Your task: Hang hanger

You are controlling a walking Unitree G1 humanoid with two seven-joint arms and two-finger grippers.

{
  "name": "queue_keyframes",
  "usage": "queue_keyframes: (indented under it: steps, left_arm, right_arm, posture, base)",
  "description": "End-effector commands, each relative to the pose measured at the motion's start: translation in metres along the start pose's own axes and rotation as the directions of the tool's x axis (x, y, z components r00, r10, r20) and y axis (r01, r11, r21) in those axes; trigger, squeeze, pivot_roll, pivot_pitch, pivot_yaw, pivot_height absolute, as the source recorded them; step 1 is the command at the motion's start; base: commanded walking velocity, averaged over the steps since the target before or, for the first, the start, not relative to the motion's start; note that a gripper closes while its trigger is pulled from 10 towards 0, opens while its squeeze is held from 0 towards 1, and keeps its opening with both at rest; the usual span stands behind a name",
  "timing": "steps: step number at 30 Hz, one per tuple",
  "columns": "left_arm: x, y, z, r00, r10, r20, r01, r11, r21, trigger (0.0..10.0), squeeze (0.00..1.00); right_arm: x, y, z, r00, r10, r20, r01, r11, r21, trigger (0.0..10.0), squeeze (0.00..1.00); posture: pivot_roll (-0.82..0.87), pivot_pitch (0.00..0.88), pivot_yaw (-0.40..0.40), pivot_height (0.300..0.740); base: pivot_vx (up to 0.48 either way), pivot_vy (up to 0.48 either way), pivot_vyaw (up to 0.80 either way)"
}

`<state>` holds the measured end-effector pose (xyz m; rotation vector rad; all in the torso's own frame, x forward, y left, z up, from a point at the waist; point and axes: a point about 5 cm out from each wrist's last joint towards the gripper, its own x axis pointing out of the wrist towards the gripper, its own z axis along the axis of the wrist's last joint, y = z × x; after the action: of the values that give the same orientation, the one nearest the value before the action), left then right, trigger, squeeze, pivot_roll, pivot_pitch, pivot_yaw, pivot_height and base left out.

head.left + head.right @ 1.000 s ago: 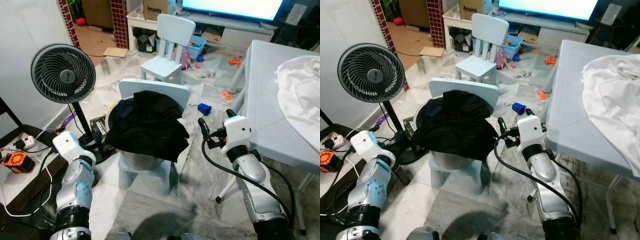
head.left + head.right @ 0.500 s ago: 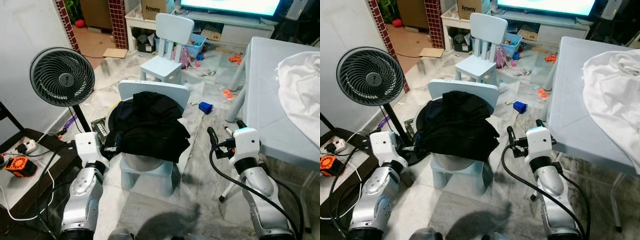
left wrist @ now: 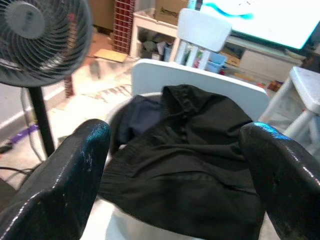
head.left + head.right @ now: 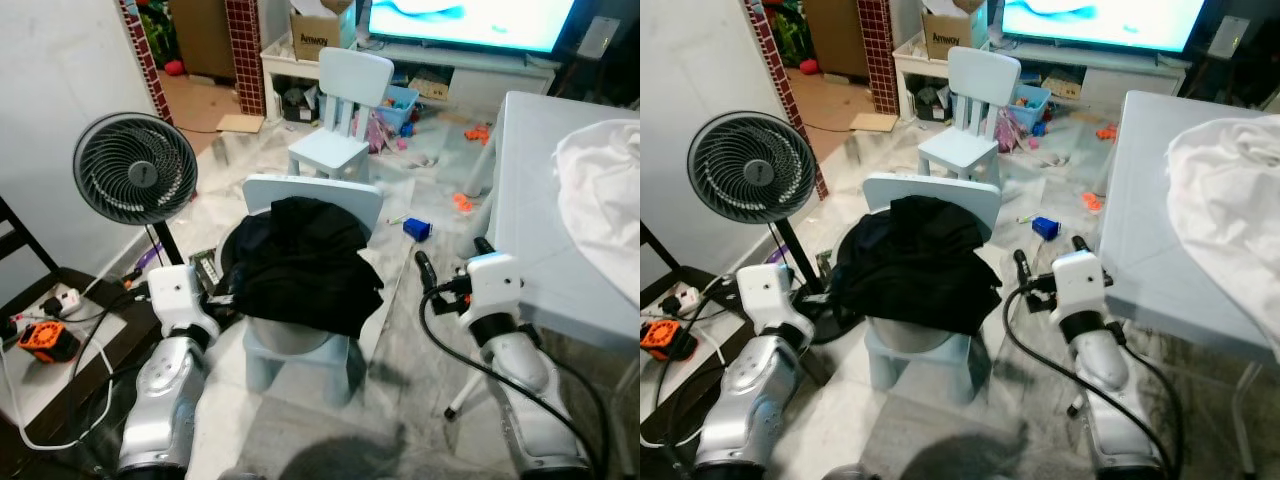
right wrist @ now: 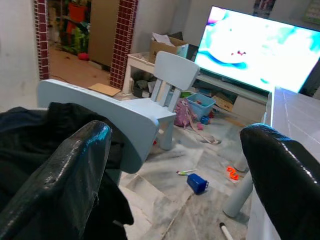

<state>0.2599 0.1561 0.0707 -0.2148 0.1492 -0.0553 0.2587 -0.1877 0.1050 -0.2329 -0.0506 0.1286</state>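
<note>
Left eye view: the left pincer (image 4: 222, 298) is raised at the near left side of a small pale blue chair (image 4: 318, 200), its black fingers pointing at the heap of black clothes (image 4: 305, 262) that lies in a tub on the seat and just beside the cloth's edge; whether it is spread cannot be told here. The right pincer (image 4: 447, 268) is held up on the other side of the chair, near the edge of the pale counter (image 4: 520, 190), fingers apart and empty. A white cloth (image 4: 605, 195) lies on the counter to the right of that pincer, and a black fan (image 4: 137, 169) stands behind the left pincer. A second small chair (image 4: 340, 110) and a lit screen (image 4: 470, 20) are well beyond both pincers. Left wrist view: the two black fingers (image 3: 65, 185) stand wide apart with nothing between them, the black clothes and the chair back straight ahead. Right wrist view: the fingers (image 5: 55, 190) are likewise wide apart and hold nothing; the chair back and the clothes lie ahead to one side, a blue toy (image 5: 196, 183) on the floor further off. No hanger can be made out in any view.
</note>
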Motion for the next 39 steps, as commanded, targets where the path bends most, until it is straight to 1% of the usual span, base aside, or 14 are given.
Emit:
queue_keyframes:
  steps: [1, 9, 19, 20, 21, 22, 25, 26, 27, 31, 33, 36, 38, 39]
  left_arm:
    - [-0.001, 0.007, 0.005, 1.0, 0.022, 0.009, -0.022, 1.0, 0.01, 10.0, 0.0]
    - [-0.001, 0.007, 0.004, 1.0, 0.022, 0.005, -0.022, 1.0, 0.007, 10.0, 0.0]
    - [-0.001, 0.009, 0.002, 0.999, 0.046, -0.01, -0.046, 0.999, 0.004, 10.0, 0.0]
    - [0.001, 0.011, 0.0, 0.997, 0.074, -0.033, -0.074, 0.997, -0.012, 10.0, 0.0]
    - [0.001, 0.011, 0.0, 0.997, 0.074, -0.033, -0.074, 0.997, -0.012, 10.0, 0.0]
    - [0.002, 0.015, -0.004, 0.991, 0.116, -0.072, -0.119, 0.992, -0.04, 10.0, 0.0]
    - [0.003, 0.019, -0.008, 0.985, 0.133, -0.11, -0.142, 0.987, -0.075, 10.0, 0.0]
    - [0.004, 0.023, -0.011, 0.98, 0.139, -0.141, -0.154, 0.983, -0.1, 10.0, 0.0]
    - [0.004, 0.024, -0.012, 0.979, 0.141, -0.149, -0.159, 0.981, -0.112, 10.0, 0.0]
    - [0.005, 0.029, -0.022, 0.964, 0.109, -0.243, -0.138, 0.985, -0.105, 10.0, 0.0]
    - [0.004, 0.031, -0.025, 0.963, 0.085, -0.255, -0.123, 0.983, -0.135, 10.0, 0.0]
    - [0.001, 0.036, -0.033, 0.959, 0.053, -0.279, -0.096, 0.985, -0.142, 10.0, 0.0]
    - [-0.002, 0.043, -0.046, 0.944, 0.053, -0.327, -0.106, 0.984, -0.146, 10.0, 0.0]
    - [-0.002, 0.045, -0.048, 0.943, 0.052, -0.328, -0.11, 0.981, -0.161, 10.0, 0.0]
  right_arm:
    - [0.005, 0.004, 0.006, 1.0, 0.015, 0.024, -0.015, 1.0, 0.004, 10.0, 0.0]
    - [0.005, 0.005, 0.005, 0.999, 0.031, 0.022, -0.03, 1.0, -0.003, 10.0, 0.0]
    - [0.009, 0.008, 0.003, 0.999, 0.04, 0.02, -0.04, 0.999, 0.005, 10.0, 0.0]
    - [0.01, 0.008, 0.002, 0.999, 0.033, 0.021, -0.034, 0.999, 0.016, 10.0, 0.0]
    - [0.01, 0.008, 0.002, 0.999, 0.033, 0.021, -0.034, 0.999, 0.016, 10.0, 0.0]
    - [0.011, 0.008, 0.003, 0.999, 0.031, 0.023, -0.032, 0.999, 0.019, 10.0, 0.0]
    - [0.012, 0.009, 0.004, 0.999, 0.032, 0.025, -0.033, 0.999, 0.02, 10.0, 0.0]
    - [0.013, 0.009, 0.004, 0.999, 0.034, 0.026, -0.035, 0.999, 0.021, 10.0, 0.0]
    - [0.013, 0.01, 0.004, 0.999, 0.035, 0.026, -0.035, 0.999, 0.021, 10.0, 0.0]
    - [0.014, 0.009, 0.007, 0.999, 0.042, 0.032, -0.042, 0.999, 0.019, 10.0, 0.0]
    - [0.015, 0.008, 0.008, 0.998, 0.054, 0.033, -0.054, 0.998, 0.01, 10.0, 0.0]
    - [0.013, 0.005, 0.011, 0.997, 0.064, 0.031, -0.064, 0.998, -0.002, 10.0, 0.0]
    - [0.011, 0.001, 0.014, 0.997, 0.079, 0.026, -0.079, 0.997, -0.015, 10.0, 0.0]
    - [0.01, 0.001, 0.014, 0.996, 0.086, 0.023, -0.086, 0.996, -0.021, 10.0, 0.0]
  posture:
    - [0.01, 0.0, -0.005, 0.74]
    - [0.01, 0.0, -0.005, 0.74]
    - [0.02, 0.0, -0.005, 0.74]
    - [0.02, 0.0, -0.002, 0.74]
    - [0.02, 0.0, -0.002, 0.74]
    - [0.02, 0.0, -0.002, 0.74]
    - [0.03, 0.0, -0.005, 0.74]
    - [0.03, 0.0, -0.007, 0.74]
    - [0.03, 0.0, -0.007, 0.74]
    - [0.03, 0.0, -0.023, 0.74]
    - [0.02, 0.0, -0.037, 0.74]
    - [0.01, 0.0, -0.063, 0.74]
    - [0.0, 0.0, -0.09, 0.74]
    - [-0.01, 0.0, -0.094, 0.74]
  base:
    - [0.296, 0.0, 0.0]
    - [0.298, 0.0, 0.0]
    - [0.252, 0.0, 0.63]
    - [0.0, 0.0, 0.0]
    - [0.0, 0.0, 0.0]
    - [0.0, 0.0, 0.0]
    - [0.0, 0.0, 0.0]
    - [0.0, 0.0, 0.0]
    - [0.0, 0.0, 0.0]
    - [0.0, 0.0, 0.0]
    - [0.0, 0.0, 0.0]
    - [0.0, 0.0, 0.0]
    - [0.0, 0.0, 0.0]
    - [0.0, 0.0, 0.0]
